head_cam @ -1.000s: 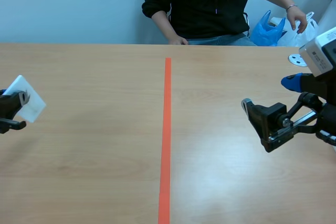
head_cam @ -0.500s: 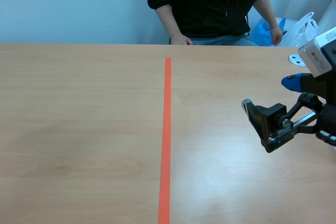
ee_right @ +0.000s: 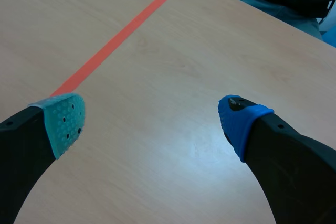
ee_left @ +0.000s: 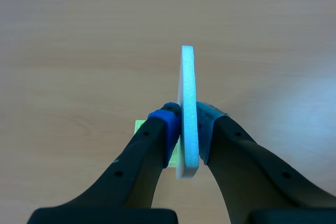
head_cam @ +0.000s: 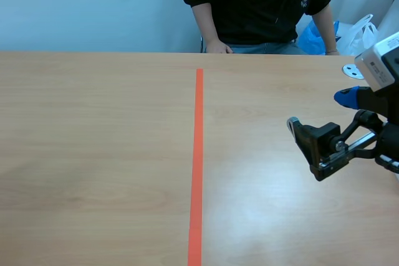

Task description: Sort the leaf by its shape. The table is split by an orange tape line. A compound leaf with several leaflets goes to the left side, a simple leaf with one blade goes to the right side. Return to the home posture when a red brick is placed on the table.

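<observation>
In the left wrist view my left gripper is shut on a thin white foam card, held upright and seen edge-on above the bare wooden table. The card's faces are hidden, so no leaf shape shows. A small green patch peeks out beside one finger. The left arm is out of the scene view. My right gripper hangs open over the table's right side, with nothing between its teal and blue pads.
The orange tape line runs down the table's middle and also shows ahead of the right gripper. A person sits across the table. Plastic bags and a small white disc are at the far right.
The left gripper with the white card has left the scene view to the left. The person has shifted right and lowered an arm. The right arm has not moved.
</observation>
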Motion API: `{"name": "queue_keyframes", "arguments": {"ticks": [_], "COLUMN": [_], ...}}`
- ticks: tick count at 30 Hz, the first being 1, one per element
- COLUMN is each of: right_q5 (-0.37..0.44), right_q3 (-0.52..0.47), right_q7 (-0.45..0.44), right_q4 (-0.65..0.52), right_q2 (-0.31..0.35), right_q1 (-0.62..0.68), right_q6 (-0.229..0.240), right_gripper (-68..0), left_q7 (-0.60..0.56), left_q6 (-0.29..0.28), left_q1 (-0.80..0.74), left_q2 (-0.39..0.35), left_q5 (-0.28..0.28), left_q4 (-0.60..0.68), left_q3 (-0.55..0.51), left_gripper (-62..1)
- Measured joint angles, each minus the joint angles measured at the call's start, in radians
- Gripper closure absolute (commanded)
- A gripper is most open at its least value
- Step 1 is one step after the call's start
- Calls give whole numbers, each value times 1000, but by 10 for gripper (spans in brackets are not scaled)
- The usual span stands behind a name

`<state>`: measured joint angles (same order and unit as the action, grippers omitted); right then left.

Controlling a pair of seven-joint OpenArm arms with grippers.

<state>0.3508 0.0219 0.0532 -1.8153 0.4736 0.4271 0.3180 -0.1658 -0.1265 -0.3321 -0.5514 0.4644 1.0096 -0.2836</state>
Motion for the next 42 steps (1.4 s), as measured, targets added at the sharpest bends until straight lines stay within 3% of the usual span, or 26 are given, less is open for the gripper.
{"name": "queue_keyframes", "arguments": {"ticks": [8, 16, 24, 32, 42], "right_q5": [0, 0, 0, 0, 0], "right_q3": [0, -2, -24, -24, -24], "right_q7": [-3, -3, -3, -3, -2], "right_q4": [0, -3, -5, -16, -16], "right_q2": [0, 0, 0, 0, 0], "right_q1": [0, 0, 0, 0, 0], "right_q6": [0, 0, 0, 0, 0], "right_gripper": [-518, -518, -518, -519, -519], "left_q7": [-3, -3, -3, -2, 1], "left_q6": [1, 2, 2, 1, -9], "left_q1": [17, 16, 16, 6, -135], "left_q2": [16, 39, 39, 39, 9], "left_q5": [-5, -11, -11, -9, -3], "left_q4": [-15, -15, -15, 34, 497], "left_q3": [0, 6, 6, 6, 6], "left_gripper": [-92, -352, -513, -530, -529]}}
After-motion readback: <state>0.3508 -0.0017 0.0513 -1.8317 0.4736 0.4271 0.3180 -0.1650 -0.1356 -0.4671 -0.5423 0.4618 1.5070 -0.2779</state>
